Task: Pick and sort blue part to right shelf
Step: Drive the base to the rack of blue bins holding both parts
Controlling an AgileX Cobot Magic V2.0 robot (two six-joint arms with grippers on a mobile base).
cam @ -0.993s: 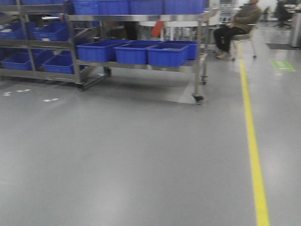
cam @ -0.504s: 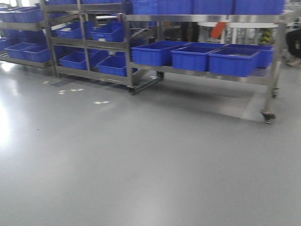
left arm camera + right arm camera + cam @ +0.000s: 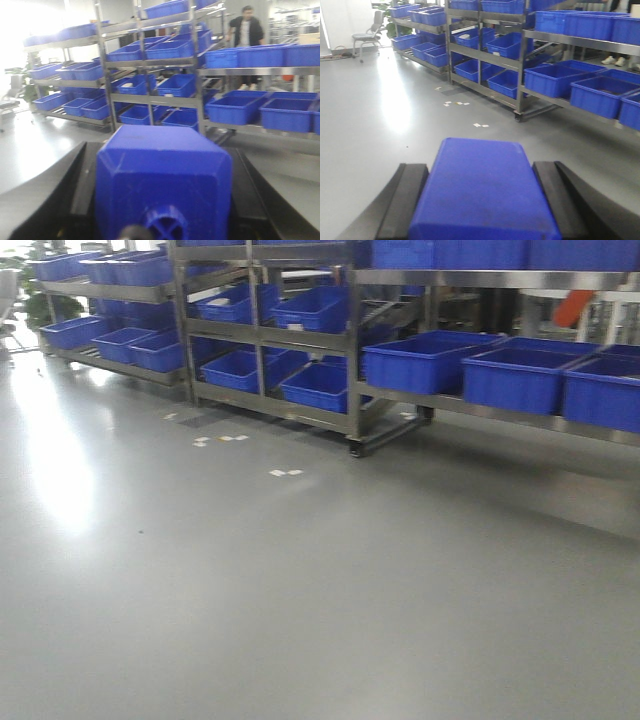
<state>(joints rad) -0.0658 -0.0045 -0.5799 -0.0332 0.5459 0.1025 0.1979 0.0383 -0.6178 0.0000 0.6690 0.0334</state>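
Note:
In the left wrist view a chunky blue part (image 3: 165, 185) with a round cross-ribbed boss on its near face fills the space between the black fingers (image 3: 82, 175); my left gripper (image 3: 163, 147) is shut on it. In the right wrist view my right gripper (image 3: 480, 164) is shut on another blue part (image 3: 482, 200), a smooth rounded block, with black fingers (image 3: 405, 200) pressed on both sides. The right shelf (image 3: 500, 280), a steel rack with large blue bins (image 3: 425, 360), stands at the upper right of the front view. Neither gripper shows in the front view.
A taller steel rack (image 3: 352, 360) with smaller blue bins (image 3: 318, 385) stands left of it on castors. White tape marks (image 3: 285, 473) lie on the grey floor. A person (image 3: 245, 30) stands behind the racks. A chair (image 3: 367, 35) sits far left.
The front view has swung left: the racks slid to the right of the frame, and the seated person and yellow floor line have left the view.

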